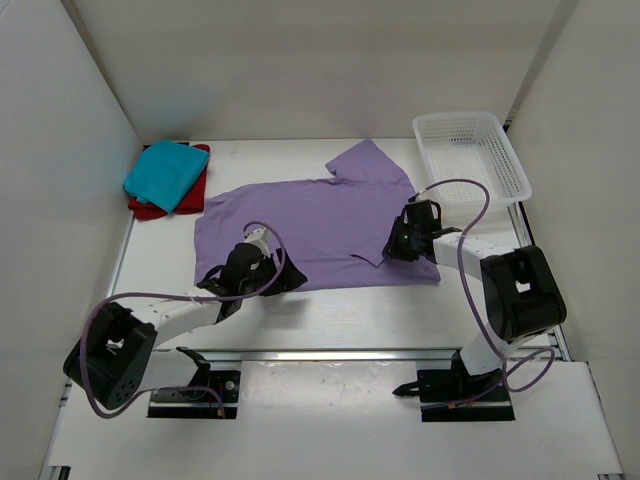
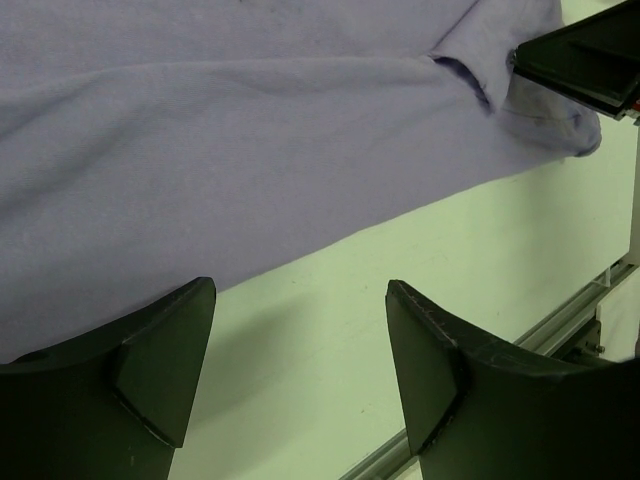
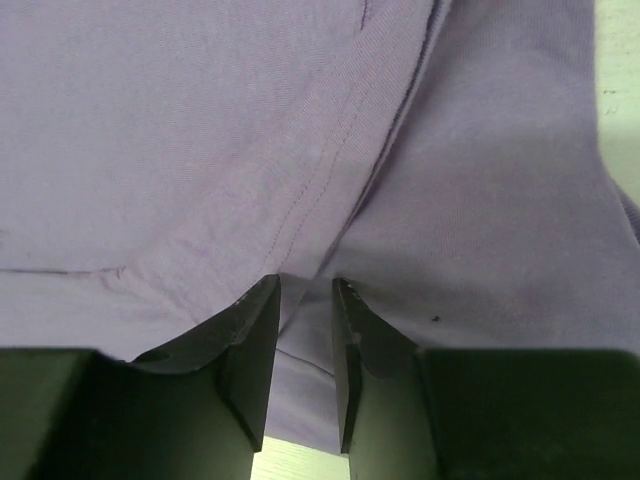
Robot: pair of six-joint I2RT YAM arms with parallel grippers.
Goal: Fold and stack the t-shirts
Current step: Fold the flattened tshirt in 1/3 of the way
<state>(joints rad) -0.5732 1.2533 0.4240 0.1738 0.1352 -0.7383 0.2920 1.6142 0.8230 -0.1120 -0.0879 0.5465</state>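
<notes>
Both arms at the near edge of the purple shirt (image 1: 310, 225)
right gripper (image 3: 305, 285) closing on cloth by the neckline; left gripper (image 2: 300, 290) spread apart, just off the hem over bare table (image 1: 330, 315); shirt lies lengthwise left-to-right, mid-table.

Flat-spread lavender t-shirt (image 1: 300, 225) at centre; folded teal t-shirt (image 1: 165, 172) atop folded red t-shirt (image 1: 150, 209), far left.

Between the left gripper's (image 2: 300, 290) wide-spread fingers lies bare tabletop (image 2: 480, 280), free to pass. Just ahead, the pale lavender cloth t-shirt (image 1: 300, 225) covers the surface. Beyond the right gripper (image 3: 305, 282), to its right, a white plastic lattice basket (image 1: 470, 150) stands in the way.
</notes>
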